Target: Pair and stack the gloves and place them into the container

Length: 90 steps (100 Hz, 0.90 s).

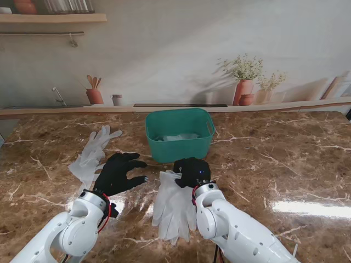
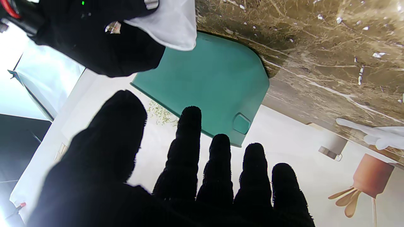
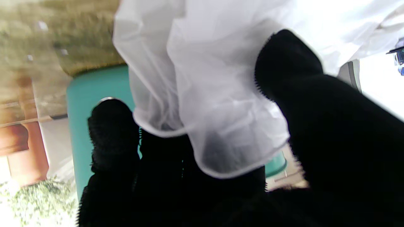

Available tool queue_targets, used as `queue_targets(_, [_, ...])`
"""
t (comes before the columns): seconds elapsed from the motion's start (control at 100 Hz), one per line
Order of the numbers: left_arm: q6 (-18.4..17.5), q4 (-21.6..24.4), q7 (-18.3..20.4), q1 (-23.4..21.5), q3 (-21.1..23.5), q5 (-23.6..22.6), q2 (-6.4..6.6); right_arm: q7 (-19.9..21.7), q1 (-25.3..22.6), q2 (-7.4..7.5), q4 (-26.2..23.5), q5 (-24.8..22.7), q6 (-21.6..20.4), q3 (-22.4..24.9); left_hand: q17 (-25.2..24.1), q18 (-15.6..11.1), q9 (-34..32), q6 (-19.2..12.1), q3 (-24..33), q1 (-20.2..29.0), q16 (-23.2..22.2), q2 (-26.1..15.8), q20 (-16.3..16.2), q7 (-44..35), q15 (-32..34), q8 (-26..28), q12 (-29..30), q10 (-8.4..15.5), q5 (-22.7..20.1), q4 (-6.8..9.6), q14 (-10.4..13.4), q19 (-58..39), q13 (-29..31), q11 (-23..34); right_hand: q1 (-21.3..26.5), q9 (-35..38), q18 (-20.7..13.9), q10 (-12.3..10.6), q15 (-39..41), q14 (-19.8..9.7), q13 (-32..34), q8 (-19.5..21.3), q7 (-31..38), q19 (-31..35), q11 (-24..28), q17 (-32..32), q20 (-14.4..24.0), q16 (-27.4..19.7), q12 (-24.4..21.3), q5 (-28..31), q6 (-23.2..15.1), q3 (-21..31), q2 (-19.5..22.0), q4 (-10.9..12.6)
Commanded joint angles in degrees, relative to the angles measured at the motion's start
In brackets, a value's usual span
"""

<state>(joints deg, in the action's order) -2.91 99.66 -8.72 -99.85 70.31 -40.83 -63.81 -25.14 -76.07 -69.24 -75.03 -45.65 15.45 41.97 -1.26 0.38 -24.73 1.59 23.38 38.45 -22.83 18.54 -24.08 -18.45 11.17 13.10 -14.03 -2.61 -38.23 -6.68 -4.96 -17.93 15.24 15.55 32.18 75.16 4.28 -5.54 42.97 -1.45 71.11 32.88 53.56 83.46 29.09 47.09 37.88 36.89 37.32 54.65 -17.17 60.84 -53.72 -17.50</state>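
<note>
Right hand [image 1: 192, 171] grasping white gloves [image 1: 174, 205] at cuff, left hand [image 1: 119, 172] splayed beside them

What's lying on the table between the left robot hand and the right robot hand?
In the stand view only bare marble table separates the open left robot hand from the white gloves, whose cuff the right robot hand is pinching.

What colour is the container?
Teal green container, plain, no pattern; clearest in the stand view.
</note>
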Motion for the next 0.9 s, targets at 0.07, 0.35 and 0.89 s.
queue_targets(0.07, [-0.11,-0.34,0.45,0.06,-0.26,1.40,-0.21,-0.85,0.22,0.66,-0.40,-0.81,-2.10,1.04,-0.48,-2.21,-0.23,0.17,-1.87,-0.92,0.68,-2.83,0.64,1.33,-0.90,-0.46,0.75,1.13,0.88,1.80,2.50,-1.07,-0.88,-1.06,2.88,1.14,-1.70,-0.67,5.18,-1.52,-0.91,-0.34,1.04,3.06,2.49,-2.07,-0.42,3.81,3.22,-0.15,-0.83,-0.56,1.80,-0.66])
queue_targets(0.35, [-0.10,-0.64,1.14,0.29,-0.09,2.06,-0.17,-1.26,-5.54,3.26,-6.38,-6.78,-8.08,5.81,-0.62,-1.80,0.21,0.10,-3.15,-0.94,0.79,-3.43,1.08,2.72,-0.92,-1.18,0.88,1.01,1.34,1.96,2.60,-0.62,-1.34,-1.24,2.33,0.41,-1.28,-0.99,7.13,-1.48,-2.70,-1.45,0.60,2.26,4.18,-3.94,-0.02,4.63,5.36,0.12,0.36,-0.42,2.48,-0.46])
queue_targets(0.89, [-0.62,-1.39,0.88,1.00,-0.67,1.78,-0.16,2.50,-19.60,6.88,-18.26,-15.25,-15.71,11.95,-0.79,-1.61,0.28,-0.22,-4.56,-0.42,0.86,-3.86,1.09,2.27,-1.01,-0.95,0.91,1.01,1.27,2.17,2.73,-0.06,-1.32,-1.24,1.25,3.21,-0.32,0.28,11.36,-0.37,0.29,-6.64,2.36,5.64,6.29,-0.52,1.88,6.19,5.29,2.44,2.23,1.34,0.16,-1.29])
